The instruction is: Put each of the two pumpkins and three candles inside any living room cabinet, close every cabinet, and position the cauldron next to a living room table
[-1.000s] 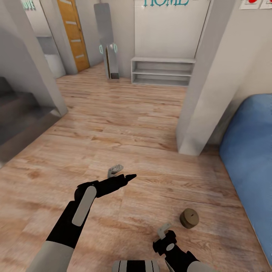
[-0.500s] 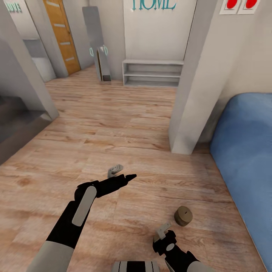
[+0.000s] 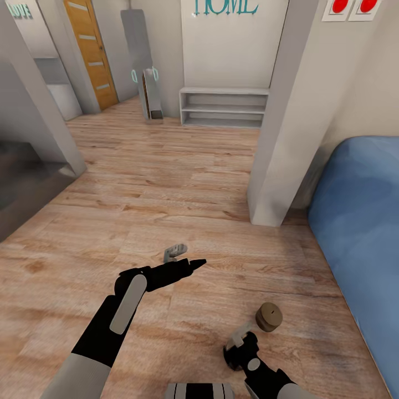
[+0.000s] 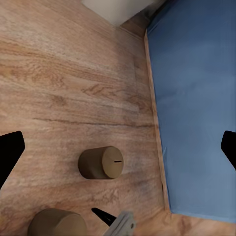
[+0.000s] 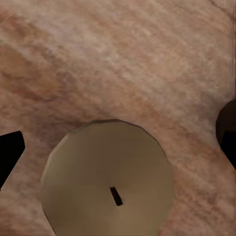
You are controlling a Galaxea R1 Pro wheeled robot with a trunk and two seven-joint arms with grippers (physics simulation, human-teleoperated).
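On the wood floor (image 3: 166,183) at 5 o'clock, 2 candles stand upright; the right gripper (image 3: 239,339) hangs spread above, presumably to grasp one. The left gripper (image 3: 183,256) is spread, idle.

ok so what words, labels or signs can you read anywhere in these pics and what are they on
"HOME": teal letters on the white wall above the low grey shelf; their tops are cut off by the picture's edge.
"LOVE": teal letters on the wall at far left, partly cut off, so this reading is less sure.
Two red shapes on white wall panels at top right: no readable text.
Candles, floor, blue sofa: no lettering.
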